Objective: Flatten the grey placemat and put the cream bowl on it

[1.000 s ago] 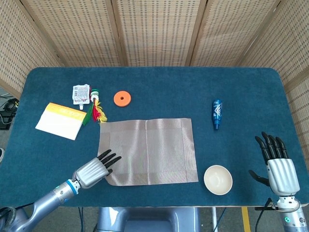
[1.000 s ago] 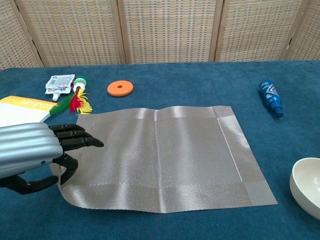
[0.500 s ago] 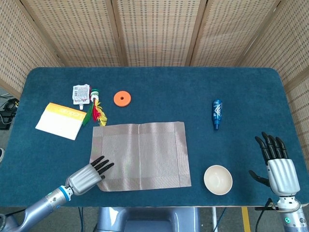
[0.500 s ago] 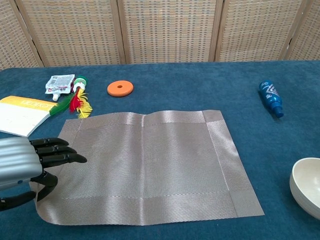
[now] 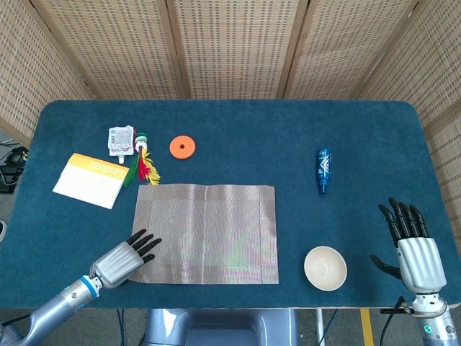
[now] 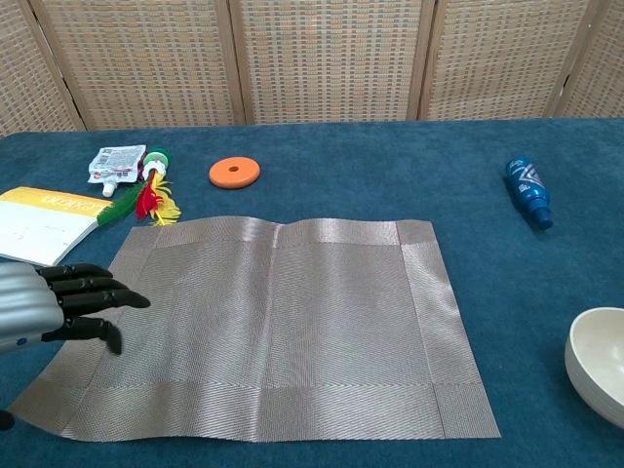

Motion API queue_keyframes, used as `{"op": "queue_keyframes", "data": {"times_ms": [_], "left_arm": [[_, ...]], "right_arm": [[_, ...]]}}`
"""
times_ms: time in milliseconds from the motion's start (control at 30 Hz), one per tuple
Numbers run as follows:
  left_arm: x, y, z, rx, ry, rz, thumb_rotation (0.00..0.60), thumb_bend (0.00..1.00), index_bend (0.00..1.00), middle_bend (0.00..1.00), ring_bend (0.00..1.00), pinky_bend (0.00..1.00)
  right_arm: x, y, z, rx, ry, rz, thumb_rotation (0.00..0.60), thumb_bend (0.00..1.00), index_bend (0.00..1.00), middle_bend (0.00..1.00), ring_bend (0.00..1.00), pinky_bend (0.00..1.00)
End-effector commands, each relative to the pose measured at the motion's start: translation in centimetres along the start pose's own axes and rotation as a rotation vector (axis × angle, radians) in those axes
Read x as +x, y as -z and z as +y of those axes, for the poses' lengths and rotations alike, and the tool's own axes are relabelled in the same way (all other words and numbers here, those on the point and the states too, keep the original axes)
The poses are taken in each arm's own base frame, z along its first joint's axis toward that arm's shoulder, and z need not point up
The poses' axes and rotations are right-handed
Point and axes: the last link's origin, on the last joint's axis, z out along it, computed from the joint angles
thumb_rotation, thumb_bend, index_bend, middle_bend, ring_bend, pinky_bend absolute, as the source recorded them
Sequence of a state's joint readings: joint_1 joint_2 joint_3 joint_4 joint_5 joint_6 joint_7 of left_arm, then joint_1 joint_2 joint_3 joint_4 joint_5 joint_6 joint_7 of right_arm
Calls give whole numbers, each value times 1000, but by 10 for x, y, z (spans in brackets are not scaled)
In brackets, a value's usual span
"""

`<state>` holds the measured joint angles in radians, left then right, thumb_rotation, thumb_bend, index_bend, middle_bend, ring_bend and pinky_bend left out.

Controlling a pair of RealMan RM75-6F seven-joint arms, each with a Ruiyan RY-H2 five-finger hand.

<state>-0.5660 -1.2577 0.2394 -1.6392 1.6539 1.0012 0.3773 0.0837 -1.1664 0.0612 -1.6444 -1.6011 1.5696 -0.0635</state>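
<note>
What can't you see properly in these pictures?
- Cream bowl: the chest view's right edge cuts it off; the head view shows it whole.
- Right hand: out of frame in the chest view.
- Left hand: its palm is cut off by the chest view's left edge, so whether it touches the grey placemat is unclear.
- White pouch and blue bottle: printing too small to read.

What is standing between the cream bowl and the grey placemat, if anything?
Nothing visible. Only bare blue tablecloth separates the cream bowl from the right edge of the grey placemat. The blue bottle lies farther back, off that path.
</note>
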Motion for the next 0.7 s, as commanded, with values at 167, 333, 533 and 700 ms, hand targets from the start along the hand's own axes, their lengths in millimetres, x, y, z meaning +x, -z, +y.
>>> {"op": "queue_keyframes", "data": {"times_ms": [167,333,533,700], "left_arm": [[39,32,-28,107,224,171,600,0,0,0,0,0],[56,45,-51,328,263,339,600,0,0,0,0,0],[62,58,-58,555,275,419,600,0,0,0,0,0],[62,63,-60,598,297,424,600,0,0,0,0,0]], "right_arm": [[-3,-2,6,-47,20,-26,600,0,102,0,0,0],[-7,-3,16,-120,38,-81,600,0,96,0,0,0],[-16,5,19,-144,30,-164,600,0,114,0,0,0],[-18,15,14,-16,34,-186,600,0,166,0,0,0]]}}
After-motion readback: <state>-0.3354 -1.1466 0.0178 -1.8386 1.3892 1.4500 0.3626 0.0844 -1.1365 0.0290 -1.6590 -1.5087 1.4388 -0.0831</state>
